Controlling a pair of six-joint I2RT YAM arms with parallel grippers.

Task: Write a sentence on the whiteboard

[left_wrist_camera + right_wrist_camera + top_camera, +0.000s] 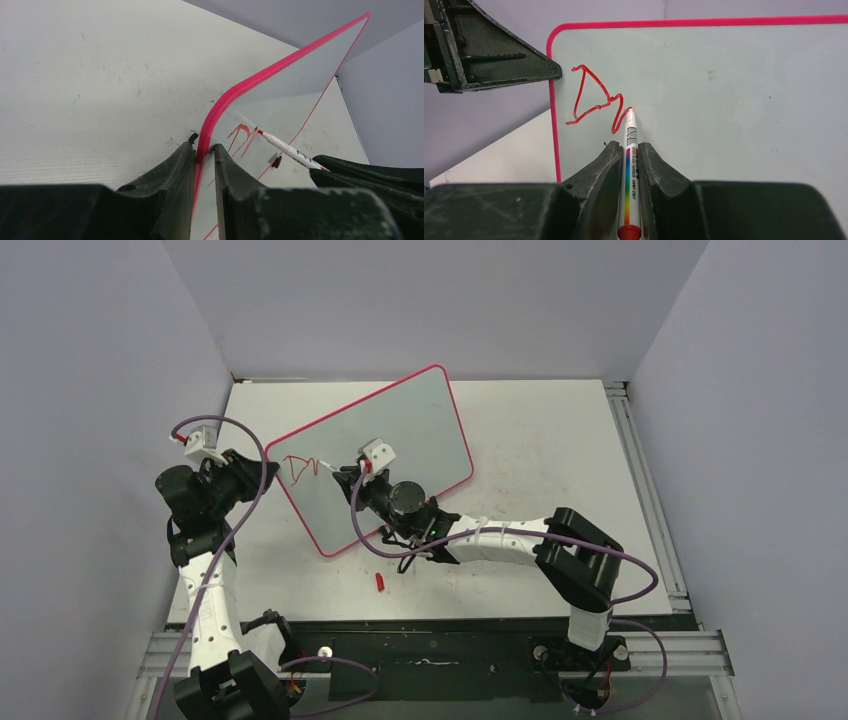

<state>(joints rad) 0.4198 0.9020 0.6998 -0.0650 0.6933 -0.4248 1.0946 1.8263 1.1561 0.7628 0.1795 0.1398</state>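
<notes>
surface (pixel 560 440): white, matte, scuffed with grey smudges. small red cap (pixel 381 582) lies on it near the front edge, close to the whiteboard (pixel 420 430)'s near corner. whiteboard stands tilted left of centre; can't tell if its lower edge touches. metal rail (pixel 640 470) along the right side.

We're looking into a robotics lab cell: plain grey partition walls (pixel 90 360) box in a scuffed white table (pixel 560 440), aluminium rails (pixel 648 490) edge it, and purple cables (pixel 262 472) loop off two bolted-down robot arms (pixel 500 540).
</notes>
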